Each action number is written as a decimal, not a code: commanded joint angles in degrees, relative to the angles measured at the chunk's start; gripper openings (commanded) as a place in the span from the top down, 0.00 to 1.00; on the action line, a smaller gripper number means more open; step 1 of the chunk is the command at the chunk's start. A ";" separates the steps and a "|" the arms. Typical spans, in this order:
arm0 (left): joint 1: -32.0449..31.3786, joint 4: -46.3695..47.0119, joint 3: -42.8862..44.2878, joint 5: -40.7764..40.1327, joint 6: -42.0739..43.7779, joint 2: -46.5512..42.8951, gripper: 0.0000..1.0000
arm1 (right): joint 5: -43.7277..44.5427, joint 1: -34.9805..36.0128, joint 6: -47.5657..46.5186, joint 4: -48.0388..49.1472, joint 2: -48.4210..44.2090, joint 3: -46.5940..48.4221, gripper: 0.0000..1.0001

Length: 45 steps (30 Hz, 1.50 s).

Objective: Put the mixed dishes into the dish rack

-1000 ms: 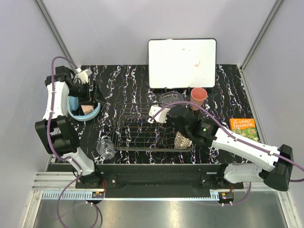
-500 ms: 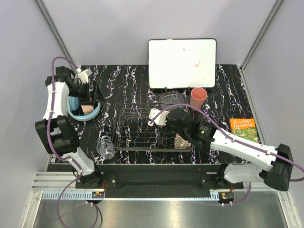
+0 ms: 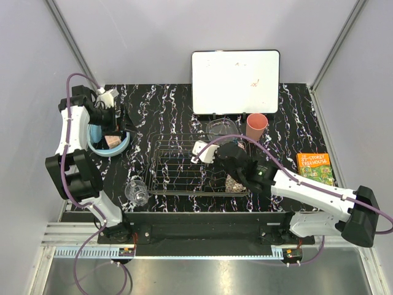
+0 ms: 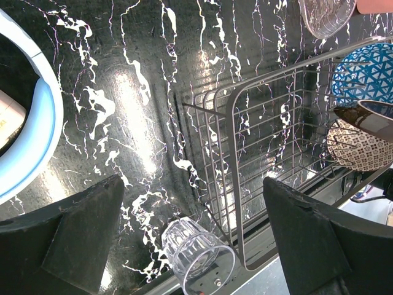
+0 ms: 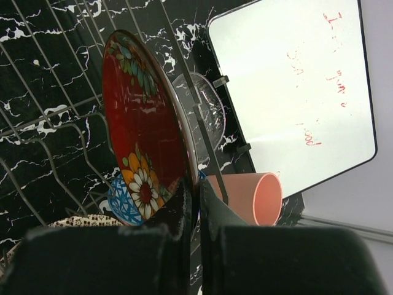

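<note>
right gripper (image 5: 195,192) clamps red lacquer bowl (image 5: 144,123) in dish rack (image 3: 178,167); left gripper (image 4: 193,203) spread, empty.

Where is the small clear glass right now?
In the top view, the small clear glass sits on the table near its front edge, on the left side, just beside the front left corner of the dish rack.

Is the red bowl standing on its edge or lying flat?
On edge: the right pincer pinches the red bowl at its rim, flowered face turned sideways.
</note>
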 commanded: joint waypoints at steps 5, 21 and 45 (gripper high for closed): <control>0.23 1.78 -0.41 1.34 -0.34 -0.27 0.01 | 5.27 2.74 -11.98 6.54 0.07 0.40 1.00; 0.32 2.04 -0.15 1.69 -0.51 -0.26 0.01 | 6.42 4.06 -19.74 6.90 -0.19 -2.40 1.00; 0.32 2.13 0.12 1.96 -0.43 -0.18 0.01 | 2.02 4.06 -6.82 6.89 7.63 -4.25 1.00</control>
